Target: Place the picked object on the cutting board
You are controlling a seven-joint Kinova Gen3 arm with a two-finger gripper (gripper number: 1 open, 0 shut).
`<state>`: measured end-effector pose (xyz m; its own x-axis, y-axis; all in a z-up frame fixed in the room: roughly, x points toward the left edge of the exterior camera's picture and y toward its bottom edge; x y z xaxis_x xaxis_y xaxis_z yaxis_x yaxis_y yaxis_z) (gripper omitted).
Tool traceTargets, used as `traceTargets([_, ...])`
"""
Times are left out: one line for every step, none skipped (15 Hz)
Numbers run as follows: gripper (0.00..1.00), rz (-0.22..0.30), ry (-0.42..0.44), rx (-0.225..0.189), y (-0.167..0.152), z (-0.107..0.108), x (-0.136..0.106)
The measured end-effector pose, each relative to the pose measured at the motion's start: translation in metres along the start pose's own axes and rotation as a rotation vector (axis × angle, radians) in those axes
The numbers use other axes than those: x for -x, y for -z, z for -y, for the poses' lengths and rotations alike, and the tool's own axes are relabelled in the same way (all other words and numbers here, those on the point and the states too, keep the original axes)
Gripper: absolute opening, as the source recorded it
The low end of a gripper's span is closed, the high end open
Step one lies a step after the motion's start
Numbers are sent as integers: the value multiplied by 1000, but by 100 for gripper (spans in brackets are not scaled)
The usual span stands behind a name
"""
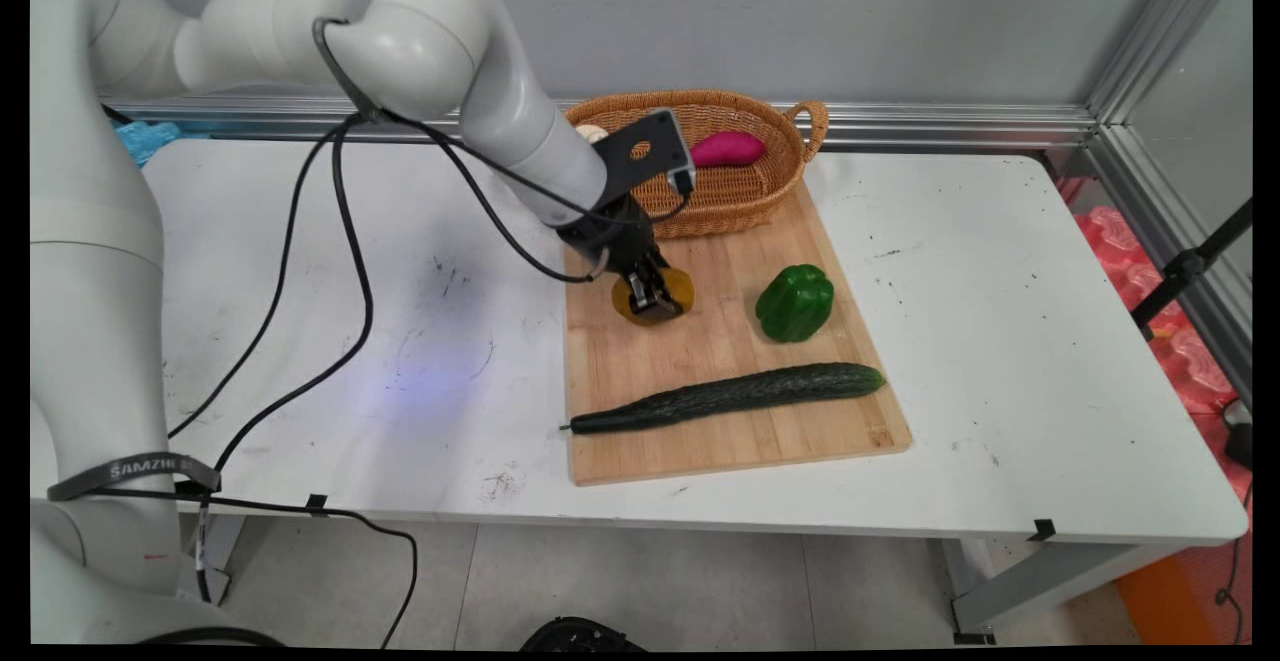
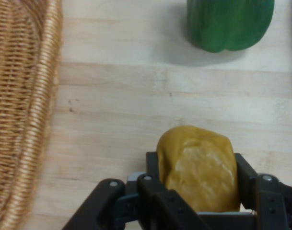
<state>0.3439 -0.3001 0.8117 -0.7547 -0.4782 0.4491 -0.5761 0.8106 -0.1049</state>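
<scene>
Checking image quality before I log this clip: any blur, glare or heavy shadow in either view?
Main view: even light, sharp; faint shadows under the cucumber and green pepper. Hand view: slightly soft; dull sheen on the yellow potato between the fingers; soft shadow below the pepper.

One piece of lettering can be read: a grey strap (image 1: 130, 472) wrapped round the arm's white base, at about eight o'clock in the main view, carries pale capitals that look like "SAMZHE"; the letters after them are too small to tell.
</scene>
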Motion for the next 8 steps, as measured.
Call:
traceTargets([0,-2,5,4,-4,-1,2])
traceTargets([0,-4,10,8,-8,-3,3])
traceTargets([0,-7,15,11,-12,-4,5])
traceTargets([0,-8,19,13,-15,-5,6])
traceTargets([0,-9,23,14,-16,-5,7])
traceTargets([0,-10,27,15,-19,-6,8])
traceTargets([0,-11,30,15,-20,-6,8])
traceTargets([0,-12,35,17,-23,-7,9])
